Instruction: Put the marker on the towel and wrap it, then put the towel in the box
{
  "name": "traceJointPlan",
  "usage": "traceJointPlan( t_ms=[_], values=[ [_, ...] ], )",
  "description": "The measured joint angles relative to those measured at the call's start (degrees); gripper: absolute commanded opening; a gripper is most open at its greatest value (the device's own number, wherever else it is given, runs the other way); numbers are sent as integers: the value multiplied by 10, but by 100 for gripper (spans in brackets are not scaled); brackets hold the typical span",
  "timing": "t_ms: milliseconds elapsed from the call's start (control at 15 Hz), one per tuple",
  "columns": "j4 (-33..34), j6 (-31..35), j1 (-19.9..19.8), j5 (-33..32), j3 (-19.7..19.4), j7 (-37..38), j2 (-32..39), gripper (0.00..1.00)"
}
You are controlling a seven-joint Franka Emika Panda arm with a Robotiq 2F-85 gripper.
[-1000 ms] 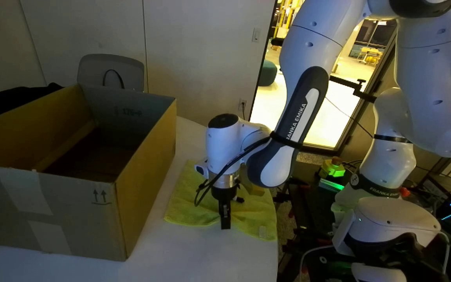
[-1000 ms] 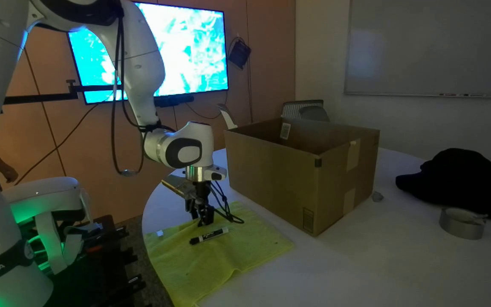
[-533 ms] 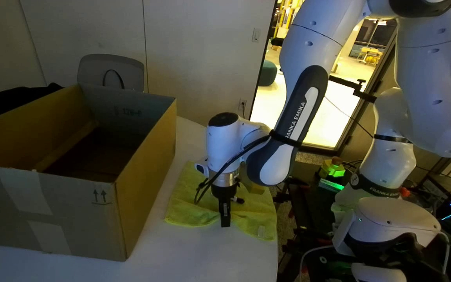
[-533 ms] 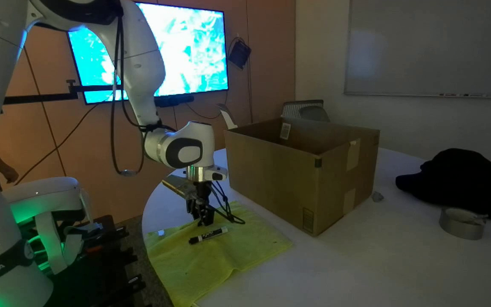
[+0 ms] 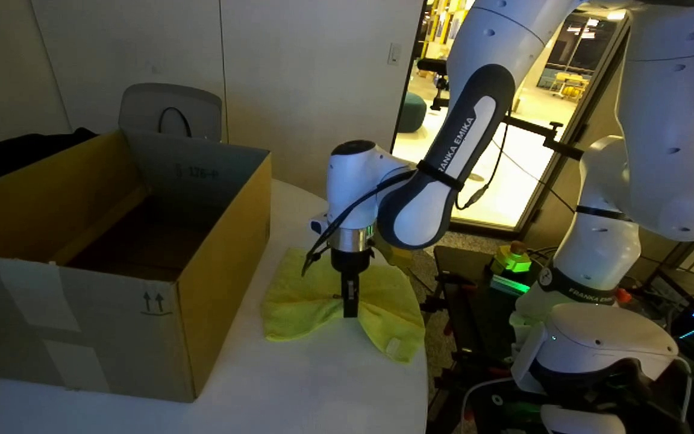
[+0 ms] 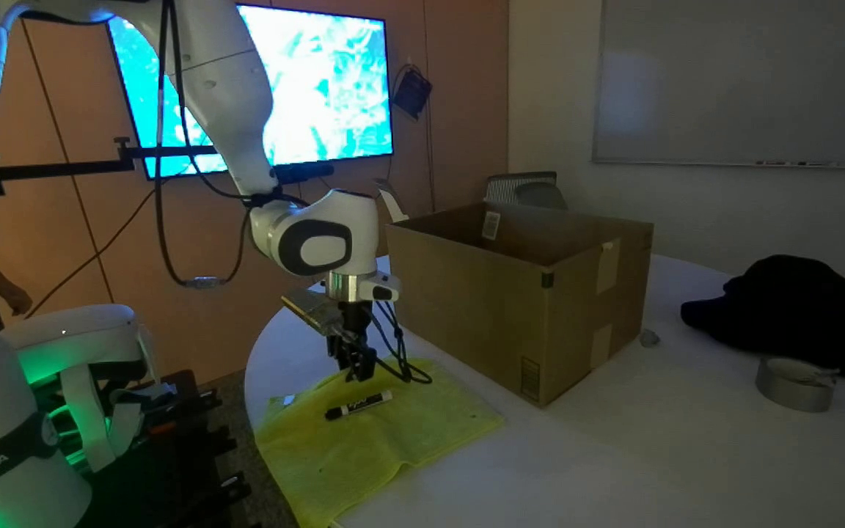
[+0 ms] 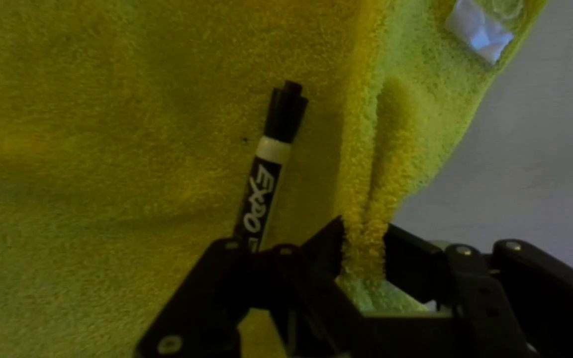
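The yellow towel (image 6: 400, 440) lies spread on the table, and the dark marker (image 6: 359, 405) with its pale band rests on it. Pinched in my gripper (image 7: 364, 236) is a doubled fold of the towel's edge, seen in the wrist view between both black fingers. That edge is lifted off the table; in an exterior view the towel (image 5: 296, 313) drapes down on both sides of the gripper (image 5: 350, 310). Left of the fold in the wrist view, the marker (image 7: 266, 179) is partly covered by a finger. The cardboard box (image 6: 466, 308) stands beside the towel, its top open.
A roll of grey tape (image 6: 795, 385) and a black cloth item (image 6: 774, 315) lie on the white table (image 6: 613, 455) past the box. The table's curved edge runs close to the towel on the robot's side. A chair (image 5: 172, 111) stands behind the box.
My gripper has risen, pulling the pinched towel edge up and slightly inward. The marker and the box have stayed in place.
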Motion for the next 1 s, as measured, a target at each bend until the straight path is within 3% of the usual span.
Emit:
traceJointPlan(
  t_ms=[333,667,733,800,1000],
  values=[
    [1,-52,-46,28,-6,-49,-27,14],
    [23,-80,-63,29,-34,-53,-17,14],
    [29,-80,-64,29,-39,-52,-10,39],
    [36,-80,-65,30,-42,-52,-3,41],
    [51,-79,-67,30,-47,-52,16,63]
  ],
)
